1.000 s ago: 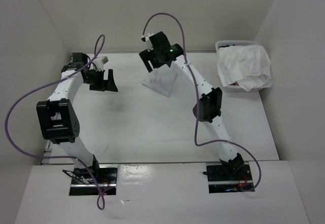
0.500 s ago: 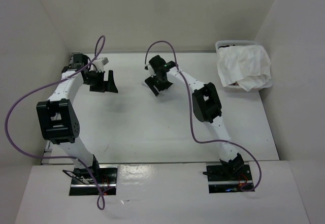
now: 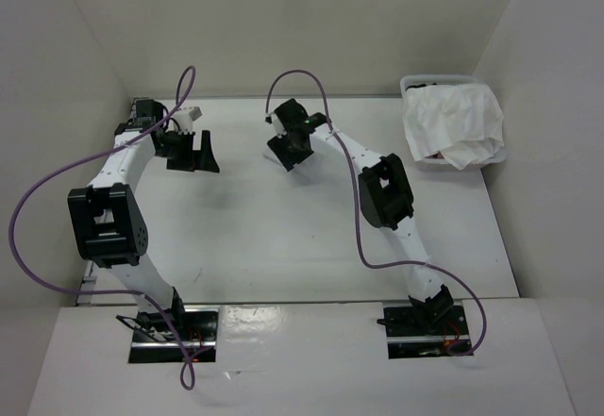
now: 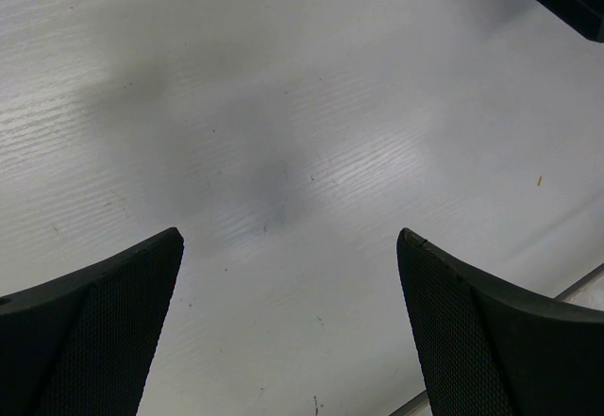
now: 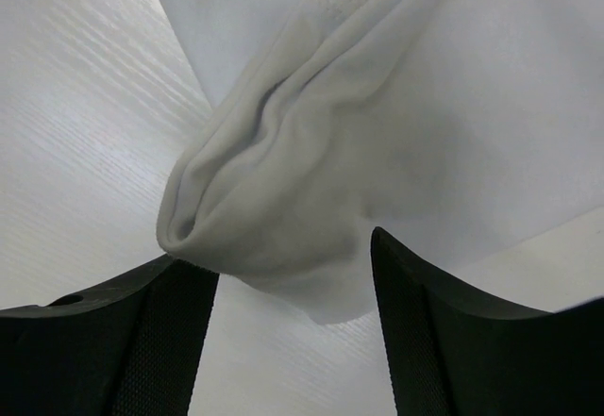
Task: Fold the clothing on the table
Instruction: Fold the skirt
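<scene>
Right gripper [image 5: 293,246] low over the far middle of the table [image 3: 255,237]. Its 2 fingers stand well apart, either side of a bunched fold of white clothing [image 5: 311,152] lying on the tabletop. Cloth touches both; cannot tell if it is pinched. Left gripper [image 4: 288,237] wide open, holding nothing, above bare table at far left. Clear bin [image 3: 408,86] of white cloth at far right.

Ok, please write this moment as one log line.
left pincer: open, over table | right pincer: open, garment fold between jaws
</scene>
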You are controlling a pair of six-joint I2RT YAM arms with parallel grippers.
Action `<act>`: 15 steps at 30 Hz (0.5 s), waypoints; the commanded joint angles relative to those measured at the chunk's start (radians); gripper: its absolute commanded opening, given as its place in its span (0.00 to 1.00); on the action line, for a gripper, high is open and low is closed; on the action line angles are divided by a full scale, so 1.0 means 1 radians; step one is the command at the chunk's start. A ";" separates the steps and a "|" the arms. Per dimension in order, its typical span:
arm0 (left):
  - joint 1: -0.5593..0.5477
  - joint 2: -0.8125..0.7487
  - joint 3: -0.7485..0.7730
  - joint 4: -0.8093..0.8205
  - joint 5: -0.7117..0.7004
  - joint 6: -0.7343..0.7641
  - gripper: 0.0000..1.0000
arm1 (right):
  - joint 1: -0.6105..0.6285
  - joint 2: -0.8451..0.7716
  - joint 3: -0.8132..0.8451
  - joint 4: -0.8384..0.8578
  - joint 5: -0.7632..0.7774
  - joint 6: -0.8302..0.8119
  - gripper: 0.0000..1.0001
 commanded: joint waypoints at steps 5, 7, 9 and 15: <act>0.006 -0.019 0.014 0.003 0.032 0.030 1.00 | 0.013 0.002 0.125 0.017 0.027 -0.009 0.56; 0.006 -0.019 0.014 0.003 0.032 0.030 1.00 | 0.022 0.021 0.169 -0.001 0.027 -0.009 0.50; 0.006 -0.019 0.014 0.003 0.032 0.030 1.00 | 0.022 0.032 0.193 -0.023 0.027 -0.009 0.38; 0.006 -0.019 0.014 0.003 0.032 0.039 1.00 | 0.031 0.088 0.298 -0.070 0.027 -0.009 0.04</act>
